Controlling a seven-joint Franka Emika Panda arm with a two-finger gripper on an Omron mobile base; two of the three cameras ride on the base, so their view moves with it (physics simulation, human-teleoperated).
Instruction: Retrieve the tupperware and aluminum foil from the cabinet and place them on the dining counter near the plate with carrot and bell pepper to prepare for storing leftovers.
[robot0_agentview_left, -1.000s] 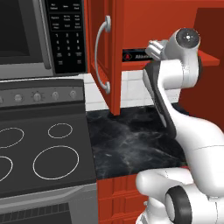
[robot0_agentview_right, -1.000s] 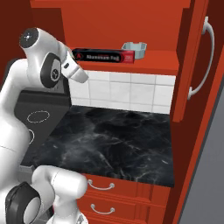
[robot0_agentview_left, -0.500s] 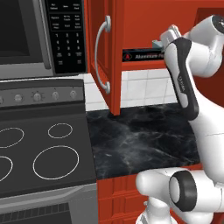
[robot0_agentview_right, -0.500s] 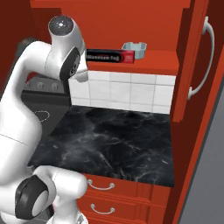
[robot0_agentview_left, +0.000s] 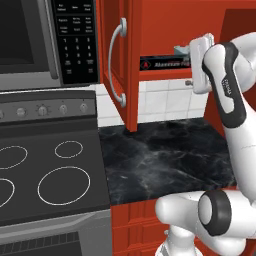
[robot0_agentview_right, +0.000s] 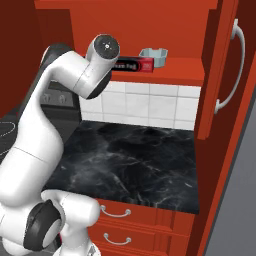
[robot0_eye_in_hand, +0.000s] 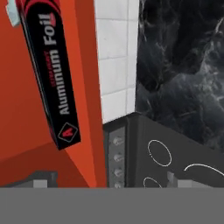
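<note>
Kitchen: stove (robot0_agentview_left: 45, 175), microwave (robot0_agentview_left: 45, 40), red cabinet (robot0_agentview_right: 150, 30), tiled backsplash (robot0_agentview_right: 150, 105).

The cabinet (robot0_agentview_right: 150, 30) is red, with a silver handle (robot0_agentview_left: 116, 65). The foil (robot0_eye_in_hand: 50, 72) is a black box with white letters, red stripes and a red triangle sign. The tub (robot0_agentview_right: 153, 55) is pale blue-grey. The worktop (robot0_agentview_right: 135, 165) is black marble with white veins. The wall tiles (robot0_agentview_left: 165, 100) are white. The stove (robot0_agentview_left: 45, 175) is dark grey with white rings. The arm (robot0_agentview_right: 45, 130) is white with dark joints.
</note>
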